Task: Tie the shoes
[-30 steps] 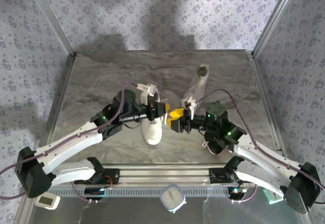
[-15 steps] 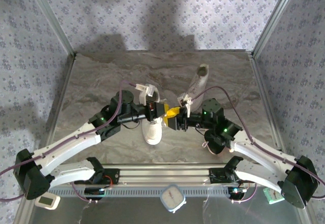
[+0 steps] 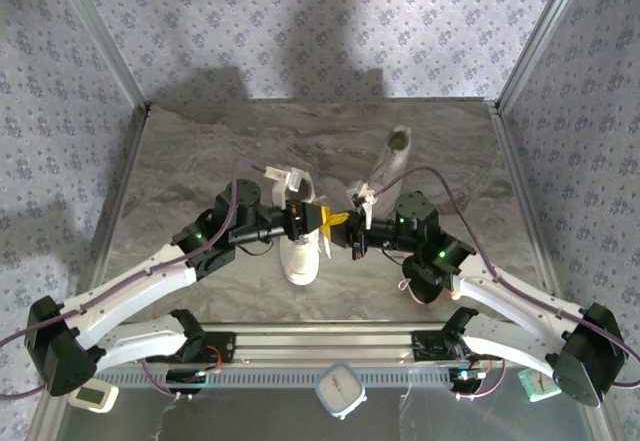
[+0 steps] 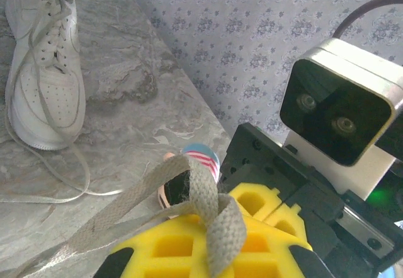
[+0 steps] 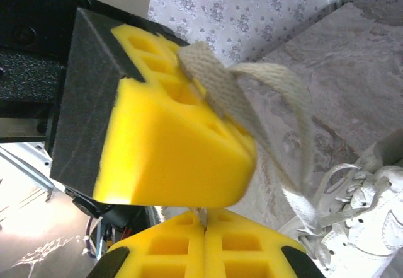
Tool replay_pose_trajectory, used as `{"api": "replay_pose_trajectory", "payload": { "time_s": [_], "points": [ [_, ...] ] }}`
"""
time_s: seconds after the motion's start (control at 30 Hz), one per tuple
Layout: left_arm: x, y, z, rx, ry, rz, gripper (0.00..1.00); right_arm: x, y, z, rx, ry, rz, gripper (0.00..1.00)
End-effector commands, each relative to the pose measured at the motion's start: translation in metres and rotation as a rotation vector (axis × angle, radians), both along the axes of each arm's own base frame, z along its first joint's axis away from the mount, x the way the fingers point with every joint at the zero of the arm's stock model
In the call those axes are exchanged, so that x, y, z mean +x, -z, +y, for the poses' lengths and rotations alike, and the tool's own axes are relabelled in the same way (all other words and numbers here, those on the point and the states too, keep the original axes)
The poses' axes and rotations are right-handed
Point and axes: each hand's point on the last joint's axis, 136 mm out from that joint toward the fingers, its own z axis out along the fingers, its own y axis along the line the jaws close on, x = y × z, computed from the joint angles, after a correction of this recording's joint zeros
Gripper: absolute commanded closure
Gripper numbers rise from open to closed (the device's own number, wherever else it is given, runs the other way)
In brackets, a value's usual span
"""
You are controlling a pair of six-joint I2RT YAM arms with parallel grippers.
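A white low-top lace-up sneaker (image 3: 300,258) lies at the middle of the grey marbled table (image 3: 190,161), and its flat white lace (image 4: 201,196) rises off it in a loop, draped over the yellow foam pads of the left gripper (image 4: 211,256), which is clamped on that lace. The second white sneaker (image 3: 390,161) lies farther back to the right, its laces loose on the table. The right gripper (image 5: 204,243), tip to tip with the left high above the table to the right of the near sneaker, is closed; whether it pinches the lace I cannot tell

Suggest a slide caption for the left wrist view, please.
Left tool pinching a looped lace, one white sneaker lying beyond on the table.
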Motion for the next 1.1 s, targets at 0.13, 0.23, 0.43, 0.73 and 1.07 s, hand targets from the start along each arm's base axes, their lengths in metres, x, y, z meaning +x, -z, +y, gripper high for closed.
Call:
{"api": "replay_pose_trajectory", "payload": {
  "time_s": [0.13,0.23,0.43,0.73,1.07],
  "points": [
    [-0.005,-0.007,0.004,-0.023,0.009,-0.021,0.87,0.004,-0.024,-0.009,0.019,0.064,-0.053,1.00],
    [-0.005,-0.007,0.005,-0.021,0.010,-0.024,0.87,0.007,-0.024,-0.011,0.010,0.091,-0.053,1.00],
    [-0.005,-0.006,0.007,-0.020,0.005,-0.027,0.87,0.019,-0.023,-0.024,-0.020,0.192,-0.059,1.00],
    [-0.005,-0.005,0.009,-0.012,-0.001,-0.032,0.88,0.035,-0.023,-0.041,-0.054,0.330,-0.049,1.00],
    [0.006,-0.004,0.052,0.106,-0.166,-0.094,1.00,0.058,-0.026,-0.090,-0.174,0.621,-0.031,1.00]
  ]
}}
